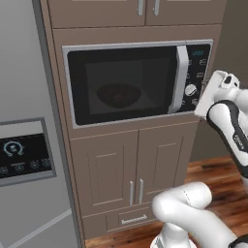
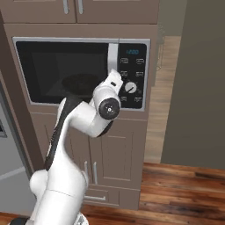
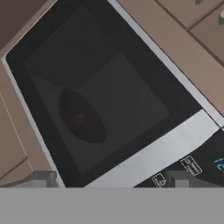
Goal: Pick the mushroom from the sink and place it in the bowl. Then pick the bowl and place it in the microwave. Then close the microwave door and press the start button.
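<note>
Microwave door (image 1: 123, 82) sits flush in its steel frame, mid-frame in the left base view; I judge the closing done. Through the dark glass the bowl (image 1: 118, 94) shows as a brown oval on the microwave floor; in the hand view it lies left of centre (image 3: 82, 117). A faint reddish spot inside it may be the mushroom; too dim to say.

My tool (image 3: 109, 180) is at the bottom of the hand view, tips dim grey stubs set well apart, nothing between them. In the left base view my hand is at the right edge, just beside the control panel (image 1: 197, 72).

Step in hand, as I read it: press start. The panel carries a round knob (image 2: 130, 87) and small buttons around it; which one is start I cannot read.

To do it well: bring the fingers together first so one blunt tip meets one button, not two. Approach square to the panel. Steer clear of the knob and the vertical bar handle (image 1: 182, 77), since a snag there could pull the door open. Push short and straight.
</note>
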### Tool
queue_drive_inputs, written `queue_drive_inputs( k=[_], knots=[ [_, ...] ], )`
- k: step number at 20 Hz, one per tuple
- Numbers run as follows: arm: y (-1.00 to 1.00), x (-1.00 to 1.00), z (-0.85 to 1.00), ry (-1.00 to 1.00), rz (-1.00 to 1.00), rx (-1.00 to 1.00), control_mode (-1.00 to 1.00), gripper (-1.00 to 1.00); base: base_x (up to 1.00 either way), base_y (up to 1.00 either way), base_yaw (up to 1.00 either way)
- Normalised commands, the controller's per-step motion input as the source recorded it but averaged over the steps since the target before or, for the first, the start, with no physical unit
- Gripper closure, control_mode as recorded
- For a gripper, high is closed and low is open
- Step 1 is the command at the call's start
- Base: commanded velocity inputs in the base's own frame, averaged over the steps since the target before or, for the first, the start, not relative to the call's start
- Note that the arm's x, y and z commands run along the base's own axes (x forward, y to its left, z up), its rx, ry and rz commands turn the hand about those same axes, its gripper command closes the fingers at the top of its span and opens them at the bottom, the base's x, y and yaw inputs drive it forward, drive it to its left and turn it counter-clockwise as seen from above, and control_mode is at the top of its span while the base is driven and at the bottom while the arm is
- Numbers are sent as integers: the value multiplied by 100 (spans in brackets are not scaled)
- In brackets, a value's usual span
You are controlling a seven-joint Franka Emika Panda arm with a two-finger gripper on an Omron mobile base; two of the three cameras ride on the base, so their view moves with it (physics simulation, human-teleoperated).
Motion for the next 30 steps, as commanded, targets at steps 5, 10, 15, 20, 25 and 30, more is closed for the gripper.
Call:
queue_drive_inputs(
  k=[5,10,15,20,25,30],
  knots=[
    [-43,-38,-37,-18,11,-3,-100,-100,0,0,0],
    [22,21,-73,-20,-4,-17,-100,-100,0,0,0],
    [9,51,-53,-9,-1,-12,-100,-100,0,0,0],
    [-23,30,-2,-2,0,0,-100,100,0,0,0],
    [-27,15,0,0,0,0,-100,100,0,0,0],
    [-5,28,-4,0,-1,0,-100,100,0,0,0]
  ],
)
